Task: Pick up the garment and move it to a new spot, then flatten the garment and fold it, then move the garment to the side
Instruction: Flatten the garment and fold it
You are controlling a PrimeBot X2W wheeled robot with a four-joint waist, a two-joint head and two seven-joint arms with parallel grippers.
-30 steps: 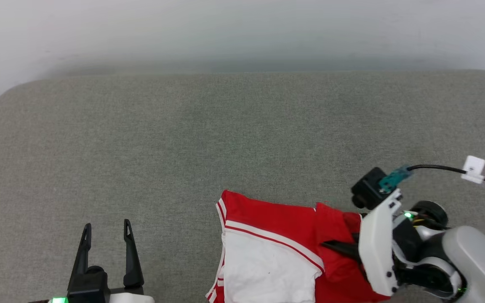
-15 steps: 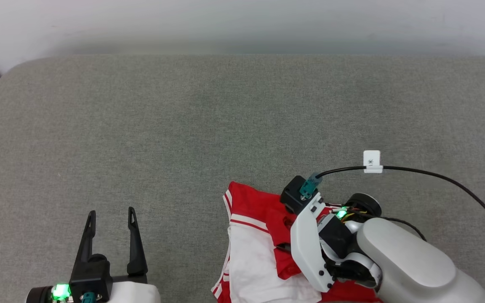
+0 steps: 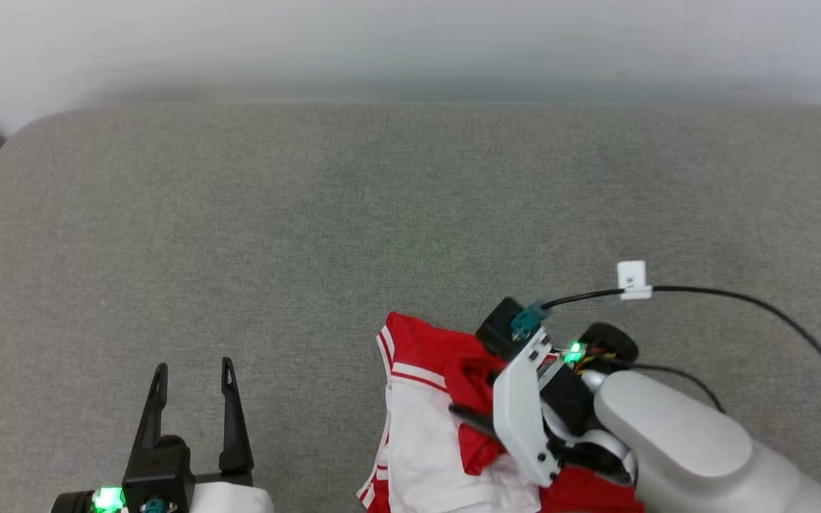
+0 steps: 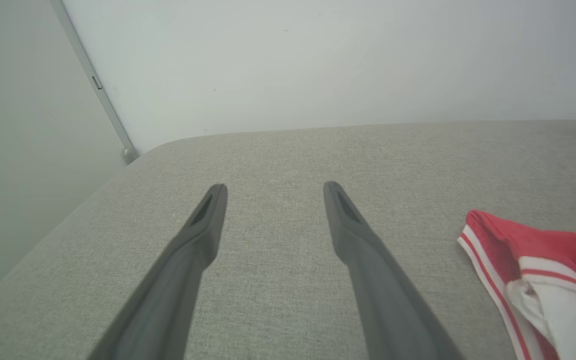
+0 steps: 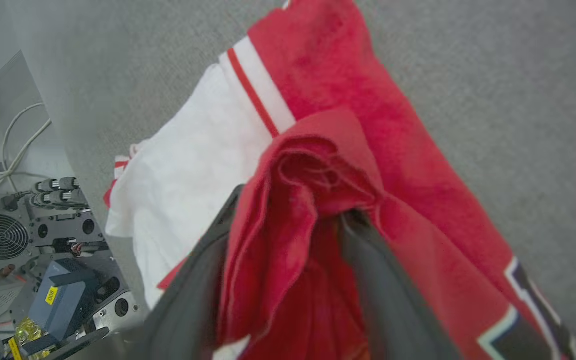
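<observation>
The grey fabric-covered padded surface (image 3: 239,235) carries the crumpled red jersey-style shirt with a white panel and striped trim (image 3: 417,342) at its near edge, right of centre. The right gripper (image 5: 295,210) lies on the shirt with its jaws parted around a loose bunch of red cloth, apparently not pinched. The left gripper (image 3: 194,367) hovers well apart, jaws wide and empty. This looks like a fold being laid over and let go.
</observation>
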